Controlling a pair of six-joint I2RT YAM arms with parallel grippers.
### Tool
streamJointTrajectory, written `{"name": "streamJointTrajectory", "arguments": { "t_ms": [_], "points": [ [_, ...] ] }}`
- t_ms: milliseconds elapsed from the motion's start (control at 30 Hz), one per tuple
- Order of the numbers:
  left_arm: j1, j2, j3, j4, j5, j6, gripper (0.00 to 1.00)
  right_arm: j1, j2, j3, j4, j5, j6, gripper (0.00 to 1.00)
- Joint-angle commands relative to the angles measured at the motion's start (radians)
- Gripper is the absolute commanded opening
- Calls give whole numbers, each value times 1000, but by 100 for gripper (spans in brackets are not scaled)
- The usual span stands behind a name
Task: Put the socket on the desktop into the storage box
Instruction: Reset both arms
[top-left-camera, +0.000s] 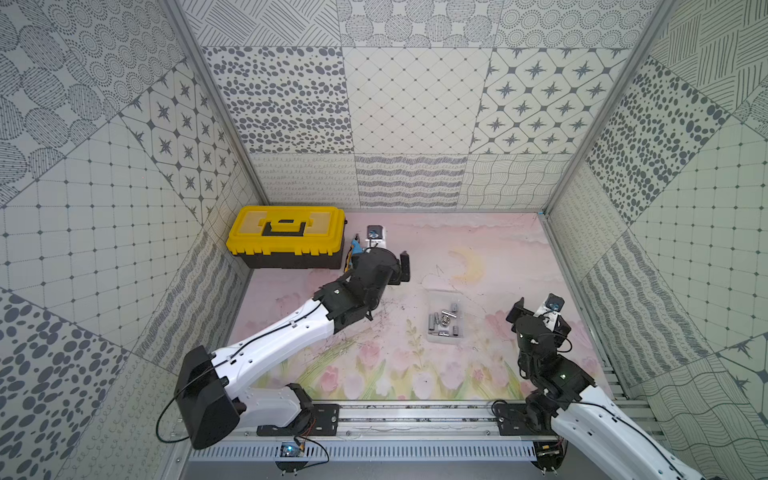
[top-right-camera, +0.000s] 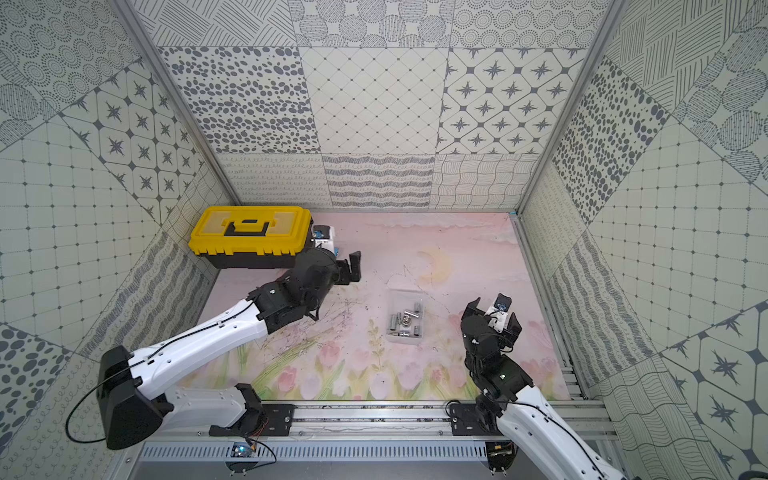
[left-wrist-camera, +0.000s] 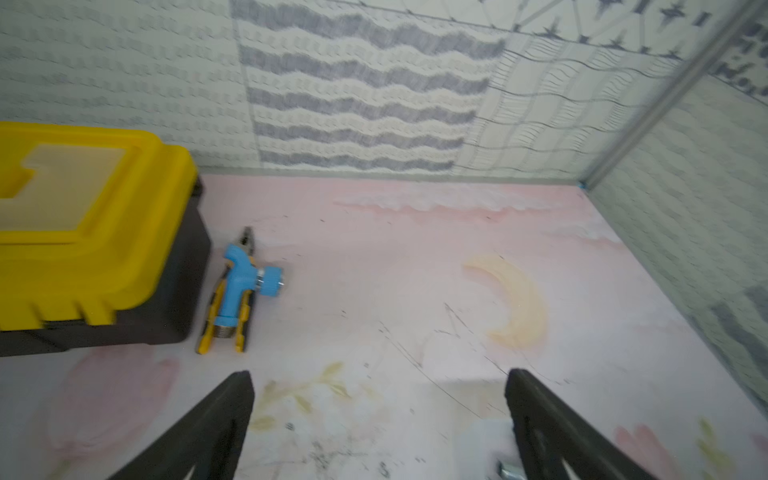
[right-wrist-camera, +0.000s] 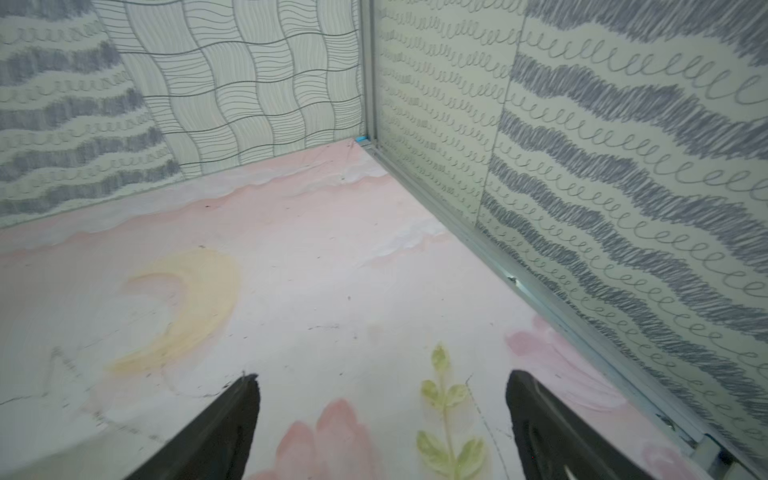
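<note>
Black fingers of the left gripper (left-wrist-camera: 380, 374) are standing wide apart in the left wrist view, with printed surface and part of the clear storage box between them. The right gripper (right-wrist-camera: 383, 374) is showing the same spread in its own wrist view and is holding nothing.

Between the two grippers, right of the middle of the pale pink, flower-printed desktop (top-left-camera: 498, 241), the small shallow storage box (top-left-camera: 443, 296) of clear frosted plastic is sitting flat. Its long sides are running from front edge to back edge. Short grey metal sockets (top-left-camera: 434, 321) are lying inside it. Most are lying on their sides with their long axes running front to back like the box, and one near its front wall seems to be lying crosswise. They are too small to tell which ends are facing where.

Open desktop is lying on every side of the box, well apart from all four edges. The left gripper is hovering toward the back left, and the right gripper is hovering near the right edge.

In the back left corner a large black toolbox (top-left-camera: 286, 237) with a yellow lid is sitting. Just beside its right end a blue plastic spray nozzle (left-wrist-camera: 243, 286) is resting on yellow-handled pliers (left-wrist-camera: 204, 338). The left wrist view is showing that pair whole, while from above the left arm (top-left-camera: 282, 332) is covering most of it. The right wrist view is showing only bare desktop, the printed yellow moon (right-wrist-camera: 183, 311) and the back right corner. The box is appearing clearly only in both top views.
</note>
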Motion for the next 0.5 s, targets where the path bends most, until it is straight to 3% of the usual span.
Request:
{"name": "streamJointTrajectory", "arguments": {
  "t_ms": [0, 100, 233, 333, 400, 433, 467],
  "points": [
    [378, -56, -183, 103, -69, 142, 100, -203, 101, -65, 392, -128, -124, 97],
    [529, 21, -371, 316, 45, 130, 99, -340, 259, -113, 634, -281, -131, 97],
    [551, 146, -583, 704, 121, 210, 100, -496, 543, -118, 975, -599, -99, 97],
    [567, 173, -670, 946, 249, 264, 100, -505, 804, -53, 1188, -791, -145, 97],
    [578, 269, -685, 1067, 297, 292, 100, -469, 1025, -2, 1340, -959, -250, 97],
    [580, 286, -680, 1050, 378, 294, 99, -461, 1101, 25, 1440, -1013, -266, 97],
    [578, 332, -680, 1107, 404, 325, 100, -467, 1053, 56, 1318, -1042, -274, 97]
  ]
}}
